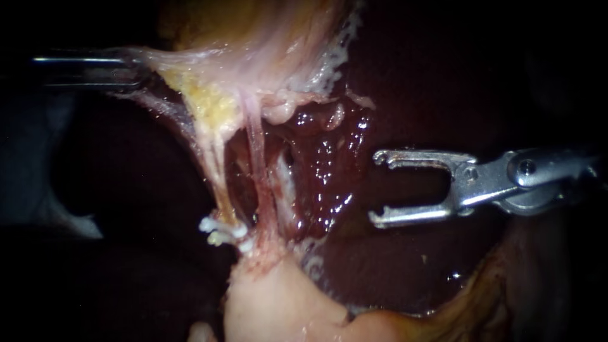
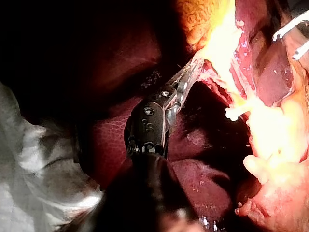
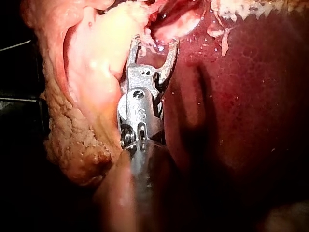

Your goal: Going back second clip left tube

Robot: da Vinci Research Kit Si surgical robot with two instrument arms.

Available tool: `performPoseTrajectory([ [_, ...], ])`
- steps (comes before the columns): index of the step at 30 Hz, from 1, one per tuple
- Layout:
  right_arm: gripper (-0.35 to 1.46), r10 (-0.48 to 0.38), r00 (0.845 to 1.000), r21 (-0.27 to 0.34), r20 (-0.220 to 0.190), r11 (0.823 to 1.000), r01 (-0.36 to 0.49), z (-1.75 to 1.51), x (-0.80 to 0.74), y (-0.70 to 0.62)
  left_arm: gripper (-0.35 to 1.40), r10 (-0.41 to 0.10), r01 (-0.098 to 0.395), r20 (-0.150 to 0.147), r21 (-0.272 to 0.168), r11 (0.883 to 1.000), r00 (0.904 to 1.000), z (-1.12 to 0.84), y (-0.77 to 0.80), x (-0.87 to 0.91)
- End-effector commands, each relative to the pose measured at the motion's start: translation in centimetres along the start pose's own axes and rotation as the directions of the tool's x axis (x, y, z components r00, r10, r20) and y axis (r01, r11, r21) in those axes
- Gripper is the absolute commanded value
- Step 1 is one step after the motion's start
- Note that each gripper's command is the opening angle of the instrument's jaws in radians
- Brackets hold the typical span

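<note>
Two thin pale tubes run down the middle of the endoscope view: the left tube (image 1: 218,168) and the right tube (image 1: 256,142). Two white clips sit on the left tube near its lower end; the same clips show in the left wrist view. My left instrument (image 1: 136,68) is shut on a fold of gallbladder tissue (image 1: 209,63) and holds it stretched to the left. My right instrument (image 1: 378,188) stands well to the right of the tubes, over the liver (image 1: 329,158), with its forked jaws open and nothing between them.
Pale fatty tissue (image 1: 278,304) bulges below the tubes. In the right wrist view the open right instrument (image 3: 153,44) lies beside a thick yellowish fold (image 3: 77,125). A white cloth (image 2: 34,164) lies beside the left shaft.
</note>
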Motion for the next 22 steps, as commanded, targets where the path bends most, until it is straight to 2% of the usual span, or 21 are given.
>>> performPoseTrajectory([
  [1,0.50,0.000,1.000,0.001,-0.001,1.000,0.000,0.01,0.00,-0.01,-0.35,0.001,-0.001,0.000,-0.001,1.000,1.0000,0.04,0.01,-0.02],
  [10,0.50,0.000,1.000,0.001,-0.001,1.000,0.000,0.02,0.00,-0.01,-0.35,0.010,-0.010,0.011,-0.021,1.000,0.9999,0.44,0.13,-0.20],
  [22,0.50,-0.006,1.000,0.001,0.000,1.000,0.006,0.01,0.00,-0.02,-0.35,0.013,-0.012,0.015,-0.024,1.000,0.9998,0.47,0.12,-0.21],
])
